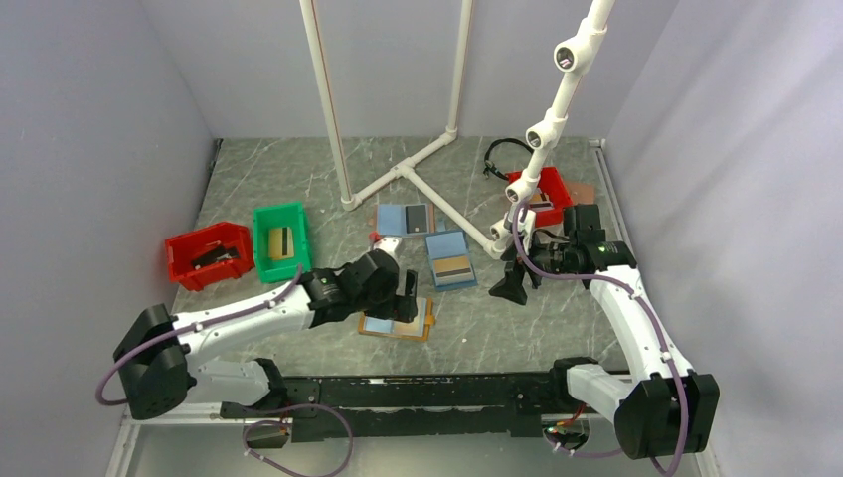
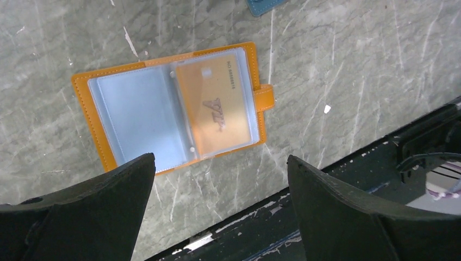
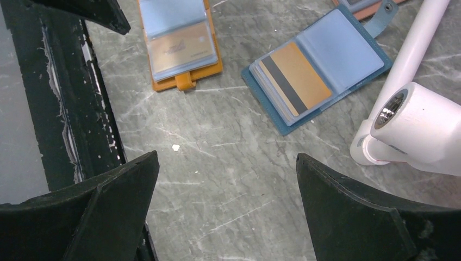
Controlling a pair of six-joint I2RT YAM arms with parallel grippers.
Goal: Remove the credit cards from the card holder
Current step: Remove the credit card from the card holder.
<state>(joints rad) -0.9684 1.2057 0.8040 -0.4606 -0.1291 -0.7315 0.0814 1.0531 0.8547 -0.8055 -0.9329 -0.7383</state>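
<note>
The card holder (image 2: pixel 174 106) lay open and flat on the grey table (image 2: pixel 353 65), close to its near edge and a little left of the middle. Its light blue inside faced up and its clasp tab stuck out at one side. One clear sleeve showed a gold card (image 2: pixel 215 106); the sleeve beside it looked empty. It was probably light and thin, limp at the fold, with soft, slick plastic sleeves. The card itself was likely stiff and slippery, so a tug on the card alone would probably drag the whole holder across the smooth table. The best hold seemed to be a pinch on whatever card edge showed at the sleeve mouth, with the orange border or the empty half pinned down. Which side the sleeve opened on could not be told. The left gripper (image 2: pixel 220 160) hung just above the holder with its fingers spread wide, holding nothing; the holder sat just beyond the fingertips, roughly between their lines and apparently untouched. The right gripper (image 3: pixel 226 157), also spread wide and empty, hovered over bare table well to the right, nearer a blue holder (image 3: pixel 321 68).
</note>
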